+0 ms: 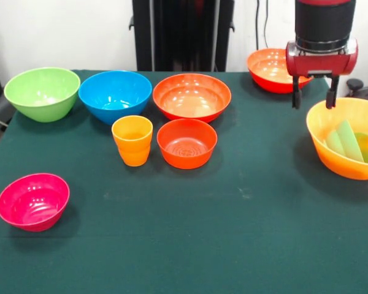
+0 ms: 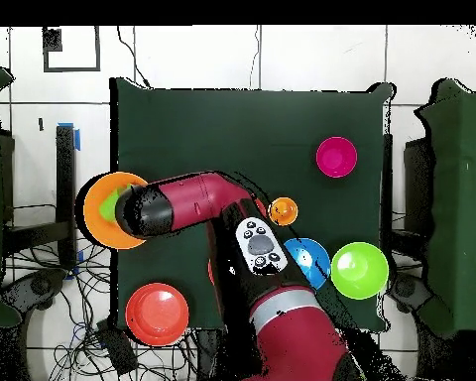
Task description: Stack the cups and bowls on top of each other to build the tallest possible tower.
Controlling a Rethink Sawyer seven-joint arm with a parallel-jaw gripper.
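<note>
My gripper (image 1: 313, 98) hangs open and empty just above the far left rim of the largest orange bowl (image 1: 346, 162), which stands at the table's right edge. Something translucent green, seemingly the green cup (image 1: 347, 139), lies tilted inside that bowl. The orange cup (image 1: 132, 140) stands upright mid-table beside a small red-orange bowl (image 1: 186, 143). Behind them sit a green bowl (image 1: 42, 93), a blue bowl (image 1: 115, 96) and a wider red-orange bowl (image 1: 191, 97). A pink bowl (image 1: 33, 201) is alone at the front left. From overhead my arm covers part of the large orange bowl (image 2: 95, 216) and hides the gripper.
Another red-orange bowl (image 1: 267, 68) sits on the table's far right corner, behind my gripper; overhead it shows on the table (image 2: 157, 313). Cables lie on the floor around the table. The green table cover (image 1: 233, 233) is bare across the front middle and right.
</note>
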